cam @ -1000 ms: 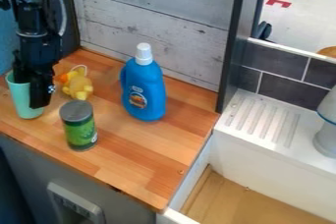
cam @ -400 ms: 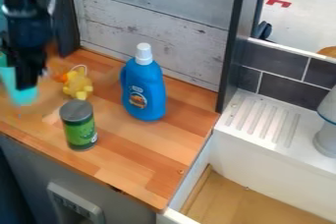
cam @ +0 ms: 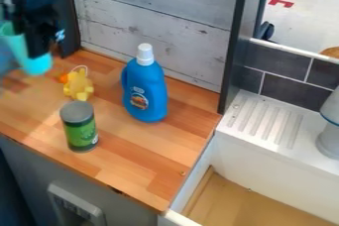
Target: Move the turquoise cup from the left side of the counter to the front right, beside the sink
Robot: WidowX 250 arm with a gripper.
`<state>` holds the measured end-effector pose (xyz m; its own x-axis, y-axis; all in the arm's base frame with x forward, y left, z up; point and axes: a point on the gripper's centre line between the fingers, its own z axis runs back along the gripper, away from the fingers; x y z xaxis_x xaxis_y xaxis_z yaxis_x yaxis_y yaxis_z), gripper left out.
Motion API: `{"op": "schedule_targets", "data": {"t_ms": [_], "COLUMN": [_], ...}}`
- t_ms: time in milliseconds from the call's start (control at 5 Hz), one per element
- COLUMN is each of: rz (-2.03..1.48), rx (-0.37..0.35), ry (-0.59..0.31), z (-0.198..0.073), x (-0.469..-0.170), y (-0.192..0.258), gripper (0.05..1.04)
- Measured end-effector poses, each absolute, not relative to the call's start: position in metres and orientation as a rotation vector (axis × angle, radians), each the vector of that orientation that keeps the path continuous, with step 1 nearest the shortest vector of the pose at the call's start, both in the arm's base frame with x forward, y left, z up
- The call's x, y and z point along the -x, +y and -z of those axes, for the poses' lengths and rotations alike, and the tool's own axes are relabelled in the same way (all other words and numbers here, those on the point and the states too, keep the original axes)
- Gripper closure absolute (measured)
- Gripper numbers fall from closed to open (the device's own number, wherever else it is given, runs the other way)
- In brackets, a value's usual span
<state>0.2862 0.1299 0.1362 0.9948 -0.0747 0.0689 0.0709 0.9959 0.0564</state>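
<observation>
Black gripper (cam: 37, 46) has teal cup (cam: 34, 64) held tight, tipped a bit, up at top L. Yellow toy (cam: 79, 87), green can (cam: 81, 133) & blue detergent btl (cam: 145, 93), last 2 w/ labels, are on wood counter (cam: 149, 155).

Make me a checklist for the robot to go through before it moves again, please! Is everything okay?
1. Gripper has hold of the teal cup: ok.
2. Cup is up off the wooden counter: ok, it looks lifted.
3. Cup is straight up: not ok, it leans.
4. Cup is empty inside: cannot tell.
5. Yellow toy is apart from the green can: ok, there's a gap.
6. Can and blue bottle are standing up: ok.
</observation>
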Motion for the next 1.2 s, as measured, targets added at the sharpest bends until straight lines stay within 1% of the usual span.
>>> {"op": "schedule_targets", "data": {"t_ms": [200,600,800,1000,1200], "rz": [0.212,0.484,0.583,0.613,0.645], "rx": [-0.029,-0.034,-0.013,0.003,-0.009], "ry": [-0.073,-0.027,-0.005,0.031,0.069], "z": [-0.136,-0.128,-0.114,-0.094,-0.069], "x": [-0.289,-0.266,-0.255,-0.256,-0.259], "y": [0.079,0.007,-0.019,-0.028,-0.038], "gripper": [0.966,0.966,0.966,0.966,0.966]}}
